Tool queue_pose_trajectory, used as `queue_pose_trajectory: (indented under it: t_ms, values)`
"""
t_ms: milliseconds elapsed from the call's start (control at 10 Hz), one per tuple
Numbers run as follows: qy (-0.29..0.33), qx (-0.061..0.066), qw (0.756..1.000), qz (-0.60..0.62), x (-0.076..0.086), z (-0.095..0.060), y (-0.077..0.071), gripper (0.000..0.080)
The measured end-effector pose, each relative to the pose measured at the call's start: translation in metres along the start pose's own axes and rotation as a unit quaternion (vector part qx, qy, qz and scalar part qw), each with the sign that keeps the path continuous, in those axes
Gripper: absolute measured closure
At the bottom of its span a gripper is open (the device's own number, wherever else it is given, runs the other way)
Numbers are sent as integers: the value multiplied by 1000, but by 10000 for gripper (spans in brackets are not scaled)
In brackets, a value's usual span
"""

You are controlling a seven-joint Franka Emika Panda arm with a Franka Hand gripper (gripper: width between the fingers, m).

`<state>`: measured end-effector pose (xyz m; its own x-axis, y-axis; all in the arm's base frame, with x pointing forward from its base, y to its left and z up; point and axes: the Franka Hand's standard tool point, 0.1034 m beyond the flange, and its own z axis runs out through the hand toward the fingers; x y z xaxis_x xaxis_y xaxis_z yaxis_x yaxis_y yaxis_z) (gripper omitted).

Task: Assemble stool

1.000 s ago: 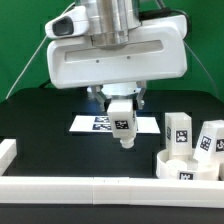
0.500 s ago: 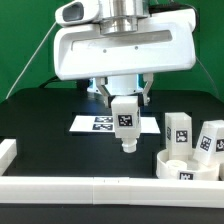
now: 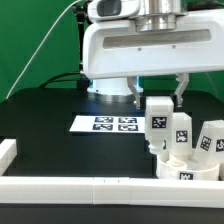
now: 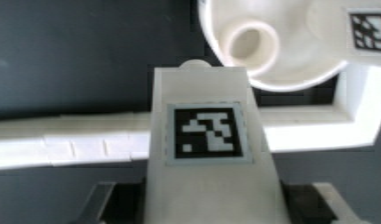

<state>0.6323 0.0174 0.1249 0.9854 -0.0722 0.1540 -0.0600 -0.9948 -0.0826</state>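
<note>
My gripper [image 3: 157, 100] is shut on a white blocky stool leg [image 3: 157, 122] with a black-and-white tag and holds it upright above the table. The leg hangs just to the exterior view's left of the round white seat [image 3: 186, 167], which lies at the lower right against the white rail. Two more tagged legs [image 3: 181, 131] [image 3: 210, 138] stand upright on or just behind the seat. In the wrist view the held leg [image 4: 212, 140] fills the middle, between my dark fingers [image 4: 102, 196]. Beyond its tip lies the seat [image 4: 276, 45] with a round hole.
The marker board [image 3: 112, 124] lies flat on the black table behind the held leg. A white rail [image 3: 90, 187] runs along the front edge, with a raised end [image 3: 8, 152] at the exterior view's left. A green backdrop stands behind.
My arm has carried the held leg toward the exterior view's right, from in front of the marker board to just beside the seat. The seat and the other legs have not moved.
</note>
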Motion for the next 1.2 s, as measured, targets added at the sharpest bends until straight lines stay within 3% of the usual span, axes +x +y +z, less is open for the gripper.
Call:
queue_pose_trajectory:
  t_ms: [300,500,1200]
  values:
    - [14,-4,1000,-19,-2,4,-5,459]
    - [13,-13,997,-72,-9,9,-38,459]
    - [21,-14,997,-79,-19,18,-44,459]
